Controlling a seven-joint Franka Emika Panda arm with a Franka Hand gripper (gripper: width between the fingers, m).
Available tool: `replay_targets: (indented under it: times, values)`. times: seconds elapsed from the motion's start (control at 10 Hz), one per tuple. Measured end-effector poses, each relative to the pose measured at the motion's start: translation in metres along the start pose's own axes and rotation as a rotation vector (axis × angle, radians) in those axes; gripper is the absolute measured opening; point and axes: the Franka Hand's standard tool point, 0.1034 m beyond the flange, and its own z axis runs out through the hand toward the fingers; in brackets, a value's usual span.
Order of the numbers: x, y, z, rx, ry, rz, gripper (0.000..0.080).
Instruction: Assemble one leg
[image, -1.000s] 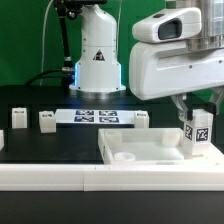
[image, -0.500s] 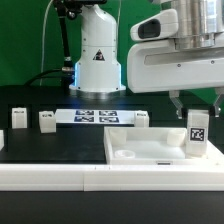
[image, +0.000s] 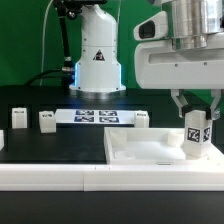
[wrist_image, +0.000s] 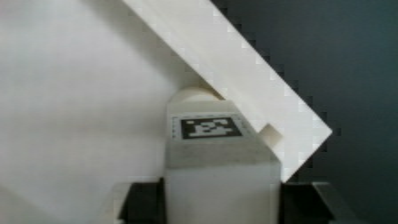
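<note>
Exterior view: the gripper (image: 197, 118) is over the leg (image: 198, 136), its fingers pressing both sides. The leg stands upright in the white panel's (image: 140, 152) corner on the exterior view's right, probably ready for another tightening turn.

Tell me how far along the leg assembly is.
Done: the small white plastic block leg with a black-and-white tag stands upright at a corner of the large flat white panel. In hand: the gripper holds it, fingers pressed to its sides. Left: seating it fully, which these views cannot confirm. Other small white blocks lie unused on the table.
</note>
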Motion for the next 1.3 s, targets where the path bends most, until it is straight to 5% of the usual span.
replay_targets:
  times: [0.2, 0.3, 0.4, 0.5, 1.3]
  values:
    - [-0.002, -0.002, 0.000, 0.006, -0.008, 0.099, 0.0351]
    - [-0.002, -0.002, 0.001, 0.006, -0.009, 0.060, 0.0495]
    - [-0.002, -0.002, 0.001, 0.005, -0.009, 0.012, 0.0495]
    - [-0.002, -0.003, 0.001, 0.005, -0.010, -0.049, 0.0615]
    - [0.001, -0.012, -0.001, -0.035, -0.001, -0.914, 0.0649]
